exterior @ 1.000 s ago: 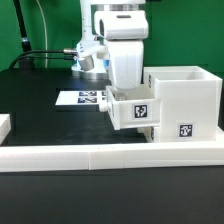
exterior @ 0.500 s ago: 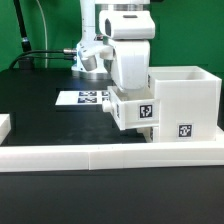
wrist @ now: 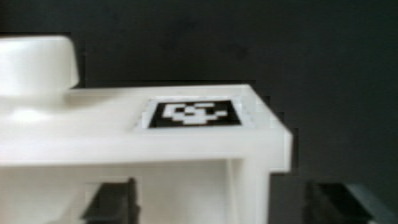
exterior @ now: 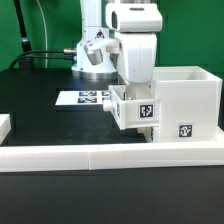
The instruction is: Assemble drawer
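Note:
The drawer's white housing (exterior: pixel 186 98) stands at the exterior view's right, with a tag low on its front. One white tray (exterior: pixel 134 110) with a square tag sticks out of the housing's left side. My gripper (exterior: pixel 134 90) hangs straight over this tray, its fingertips hidden there. In the wrist view the tray (wrist: pixel 160 150) fills the picture with its tag and round knob (wrist: pixel 36 68). My gripper (wrist: pixel 222 200) is open, with dark fingers (wrist: pixel 114 203) apart, one over the tray's white surface and one beyond its edge. A second tray is closed below the open one.
The long low white wall (exterior: pixel 100 155) runs along the front of the table. The marker board (exterior: pixel 82 98) lies flat behind and to the left of the tray. A small white block (exterior: pixel 4 125) sits at the left edge. Cables (exterior: pixel 45 57) lie at the back left.
My gripper and wrist have shifted to the exterior view's right and slightly up. The tray has stayed in about the same place at the housing.

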You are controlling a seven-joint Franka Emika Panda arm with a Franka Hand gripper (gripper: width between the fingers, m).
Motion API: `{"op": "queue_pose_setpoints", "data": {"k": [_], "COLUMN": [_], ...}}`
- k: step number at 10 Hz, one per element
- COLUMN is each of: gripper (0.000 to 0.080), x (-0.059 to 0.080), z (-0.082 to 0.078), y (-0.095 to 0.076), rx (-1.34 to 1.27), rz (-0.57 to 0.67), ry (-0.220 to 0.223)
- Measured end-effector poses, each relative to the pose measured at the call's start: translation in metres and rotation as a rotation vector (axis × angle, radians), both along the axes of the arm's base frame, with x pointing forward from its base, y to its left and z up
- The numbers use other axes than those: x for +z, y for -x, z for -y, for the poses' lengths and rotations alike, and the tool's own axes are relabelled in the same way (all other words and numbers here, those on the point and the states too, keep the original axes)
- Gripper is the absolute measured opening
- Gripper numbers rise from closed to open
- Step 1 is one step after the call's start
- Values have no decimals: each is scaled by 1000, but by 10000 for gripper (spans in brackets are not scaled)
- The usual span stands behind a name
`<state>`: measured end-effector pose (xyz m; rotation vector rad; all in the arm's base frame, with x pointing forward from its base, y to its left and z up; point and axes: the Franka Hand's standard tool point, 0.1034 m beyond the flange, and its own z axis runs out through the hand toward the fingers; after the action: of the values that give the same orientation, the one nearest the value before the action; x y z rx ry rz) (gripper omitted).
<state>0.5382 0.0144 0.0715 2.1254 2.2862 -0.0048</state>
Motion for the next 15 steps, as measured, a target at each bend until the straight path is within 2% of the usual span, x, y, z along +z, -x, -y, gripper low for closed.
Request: {"op": "queue_pose_setpoints", "data": {"k": [1, 2, 3, 5, 7, 8, 10, 12, 13, 14, 15], "gripper": [585, 635, 635, 649, 649, 649, 649, 649, 649, 649, 649], "x": [5, 13, 19, 20, 19, 18, 8, -3, -5, -8, -8], "z": [3, 10, 18, 40, 43, 49, 70, 84, 86, 81, 70], "y": [0, 0, 0, 2, 3, 4, 4, 1, -1, -2, -2], "rx": [2, -3, 12, 30, 32, 45, 80, 101, 88, 64, 44], "rz": [-3, -3, -6, -20, -23, -26, -48, -81, -93, -97, -102], "ry": [5, 12, 17, 22, 20, 7, -77, -154, -190, -199, -201]}}
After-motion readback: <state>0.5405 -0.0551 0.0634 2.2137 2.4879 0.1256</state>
